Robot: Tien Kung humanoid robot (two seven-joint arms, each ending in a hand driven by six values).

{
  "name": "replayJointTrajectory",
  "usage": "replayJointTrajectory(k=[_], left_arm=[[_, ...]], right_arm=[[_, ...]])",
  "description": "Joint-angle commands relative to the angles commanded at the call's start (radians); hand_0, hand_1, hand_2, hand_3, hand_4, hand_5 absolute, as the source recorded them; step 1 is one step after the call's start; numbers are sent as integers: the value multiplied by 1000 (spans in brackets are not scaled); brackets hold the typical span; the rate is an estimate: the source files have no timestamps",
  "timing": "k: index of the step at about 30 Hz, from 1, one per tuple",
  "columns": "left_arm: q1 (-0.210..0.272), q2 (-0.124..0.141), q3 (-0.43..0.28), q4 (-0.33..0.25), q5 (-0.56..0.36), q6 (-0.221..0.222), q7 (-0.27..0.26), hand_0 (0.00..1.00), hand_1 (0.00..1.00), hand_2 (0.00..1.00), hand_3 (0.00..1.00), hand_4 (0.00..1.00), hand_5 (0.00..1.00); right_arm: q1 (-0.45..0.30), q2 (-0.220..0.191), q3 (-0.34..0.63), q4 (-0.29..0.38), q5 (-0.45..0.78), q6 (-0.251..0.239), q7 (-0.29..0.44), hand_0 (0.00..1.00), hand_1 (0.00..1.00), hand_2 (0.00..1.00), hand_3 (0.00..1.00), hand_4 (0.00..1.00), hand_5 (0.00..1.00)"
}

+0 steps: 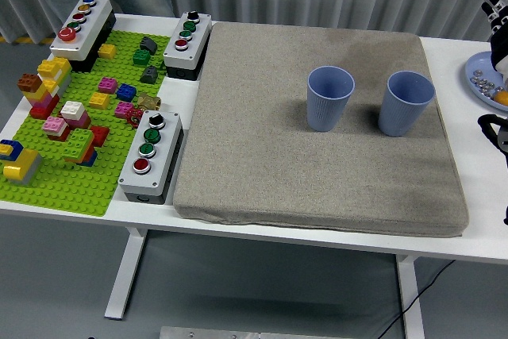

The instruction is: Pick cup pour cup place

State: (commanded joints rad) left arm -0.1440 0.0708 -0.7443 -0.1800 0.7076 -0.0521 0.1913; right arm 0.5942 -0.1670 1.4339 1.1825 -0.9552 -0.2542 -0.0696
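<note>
Two blue ribbed cups stand upright on a grey mat (317, 164). The left cup (329, 98) is near the mat's middle. The right cup (406, 102) is a little to its right, and the two stand apart. I cannot see anything inside either cup. My right hand (496, 7) is at the picture's right edge, to the right of and above the right cup. Its fingers are extended and hold nothing. More of the black right arm (494, 131) shows lower on that edge. My left arm is out of view.
A green brick baseplate (55, 188) with several coloured bricks fills the table's left. Three grey button boxes (151, 156) (187, 44) (82, 26) stand around it. A pale plate (480, 77) with small metal balls and an orange piece lies at the right edge.
</note>
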Motion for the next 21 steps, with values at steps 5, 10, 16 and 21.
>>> replayJointTrajectory(k=[5, 10, 16, 21], left_arm=[[-3, 0, 7, 0, -6, -1, -2, 775, 782, 839, 666, 492, 998], [-4, -1, 3, 0, -3, -2, -2, 775, 782, 839, 667, 492, 998], [-2, -2, -4, 0, 3, -4, 0, 774, 782, 838, 667, 492, 998], [-1, -6, -6, 0, 8, -7, 3, 774, 782, 838, 667, 492, 998]], right_arm=[[-21, -25, 6, 7, -90, 75, -36, 961, 858, 946, 936, 895, 245], [-46, -49, 14, 16, -163, 114, -56, 963, 884, 991, 998, 899, 168], [-90, -72, 23, 39, -198, 152, -84, 971, 902, 998, 998, 889, 128], [-131, -70, 14, 62, -198, 150, -86, 971, 902, 998, 998, 889, 128]])
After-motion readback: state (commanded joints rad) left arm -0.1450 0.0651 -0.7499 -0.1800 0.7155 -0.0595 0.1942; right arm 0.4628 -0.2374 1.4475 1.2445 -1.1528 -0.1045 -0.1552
